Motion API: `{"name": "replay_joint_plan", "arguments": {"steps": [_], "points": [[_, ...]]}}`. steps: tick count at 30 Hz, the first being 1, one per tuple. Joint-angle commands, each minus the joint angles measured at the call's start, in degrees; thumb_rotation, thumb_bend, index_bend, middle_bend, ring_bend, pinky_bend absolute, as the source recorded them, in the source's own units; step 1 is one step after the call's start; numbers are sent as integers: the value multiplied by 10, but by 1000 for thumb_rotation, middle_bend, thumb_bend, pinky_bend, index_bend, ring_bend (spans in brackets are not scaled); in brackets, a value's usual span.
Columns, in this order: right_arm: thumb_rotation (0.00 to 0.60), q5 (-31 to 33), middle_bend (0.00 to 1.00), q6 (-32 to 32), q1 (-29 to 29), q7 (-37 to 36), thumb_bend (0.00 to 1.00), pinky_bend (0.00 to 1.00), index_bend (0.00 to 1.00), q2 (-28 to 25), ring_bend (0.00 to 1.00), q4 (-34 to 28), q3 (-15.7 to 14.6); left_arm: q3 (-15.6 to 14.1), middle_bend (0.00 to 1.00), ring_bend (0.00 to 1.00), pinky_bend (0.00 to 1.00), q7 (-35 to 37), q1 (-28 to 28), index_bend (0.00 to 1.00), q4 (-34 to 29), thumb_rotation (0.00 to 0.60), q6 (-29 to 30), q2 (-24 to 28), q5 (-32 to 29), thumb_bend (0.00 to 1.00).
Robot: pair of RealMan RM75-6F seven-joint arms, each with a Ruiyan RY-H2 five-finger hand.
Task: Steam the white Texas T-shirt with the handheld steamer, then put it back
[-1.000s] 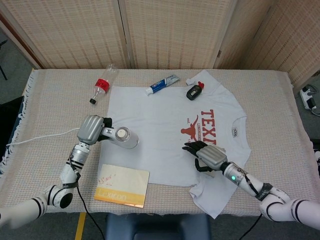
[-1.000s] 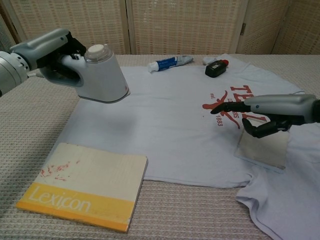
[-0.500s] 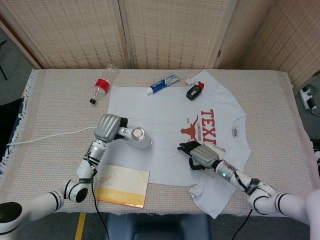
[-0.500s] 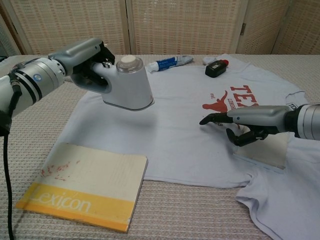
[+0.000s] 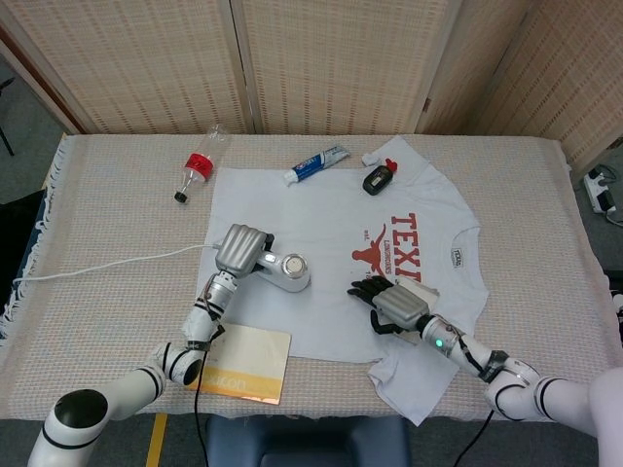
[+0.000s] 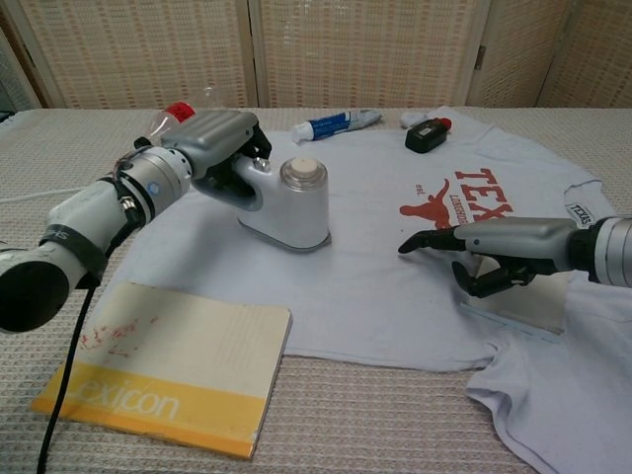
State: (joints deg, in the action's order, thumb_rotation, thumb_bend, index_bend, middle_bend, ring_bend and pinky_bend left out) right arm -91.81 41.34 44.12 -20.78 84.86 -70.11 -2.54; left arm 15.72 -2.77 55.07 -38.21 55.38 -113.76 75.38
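Gripped steamer [image 6: 288, 204] by its handle in left hand [image 6: 219, 141]; looked hard, fairly heavy. Pressed soft, floppy shirt [image 5: 321, 224] flat under half-spread right hand [image 6: 504, 252].

I am working in a staged test room: woven folding screens [image 5: 321, 58] behind a cloth-covered table [image 5: 107, 185], power strip [image 5: 601, 190] on the floor.

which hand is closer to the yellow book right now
Left. The left hand holds the steamer over the shirt, just above the yellow book and on its side of the table. The right hand rests on the shirt well off to the book's right.
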Motion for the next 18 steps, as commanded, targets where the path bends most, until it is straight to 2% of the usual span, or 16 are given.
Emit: {"name": "replay_joint_plan", "arguments": {"steps": [1, 9, 18], "points": [[262, 2, 0, 3, -1, -1, 879, 0, 0, 1, 0, 0, -2, 10, 1000, 897, 685, 16, 25, 874, 81, 600, -38, -46, -16, 364], [263, 8, 0, 9, -2, -4, 878, 0, 0, -1, 0, 0, -7, 33, 1000, 897, 685, 39, 38, 874, 196, 600, -69, -81, -46, 364], [263, 15, 0, 11, -1, 0, 878, 0, 0, -5, 0, -4, -8, 65, 1000, 896, 685, 54, 23, 869, 277, 600, -98, -74, -88, 363]]}}
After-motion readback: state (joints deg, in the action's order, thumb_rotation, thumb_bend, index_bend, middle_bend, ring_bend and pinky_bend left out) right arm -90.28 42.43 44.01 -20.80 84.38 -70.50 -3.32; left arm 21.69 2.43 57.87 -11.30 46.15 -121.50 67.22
